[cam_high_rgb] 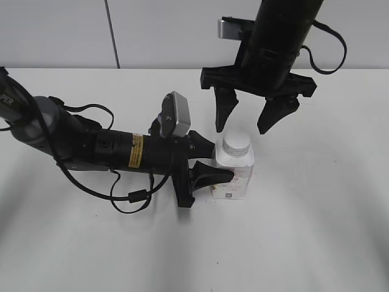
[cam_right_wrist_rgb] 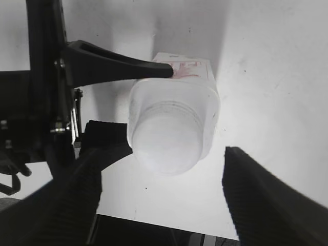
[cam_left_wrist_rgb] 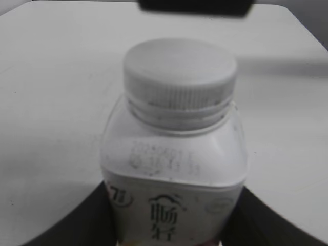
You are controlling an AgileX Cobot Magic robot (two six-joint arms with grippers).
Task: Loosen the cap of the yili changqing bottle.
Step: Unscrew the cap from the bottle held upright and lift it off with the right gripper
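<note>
The yili changqing bottle point(cam_high_rgb: 233, 176) stands upright on the white table, white and squarish with pink-red print. Its white ribbed cap point(cam_high_rgb: 236, 143) sits on the neck. My left gripper point(cam_high_rgb: 213, 164) lies along the table and is shut on the bottle's body, one finger on each side. In the left wrist view the bottle point(cam_left_wrist_rgb: 174, 174) and cap point(cam_left_wrist_rgb: 179, 77) fill the frame. My right gripper point(cam_high_rgb: 248, 118) hangs open just behind and above the cap, touching nothing. The right wrist view looks down on the cap point(cam_right_wrist_rgb: 166, 141) and the bottle point(cam_right_wrist_rgb: 174, 102), between my open right gripper's fingers point(cam_right_wrist_rgb: 161, 197).
The white table point(cam_high_rgb: 316, 231) is bare around the bottle. The left arm and its cables point(cam_high_rgb: 91, 149) lie across the table's left half. A pale wall point(cam_high_rgb: 152, 30) stands behind the table's far edge.
</note>
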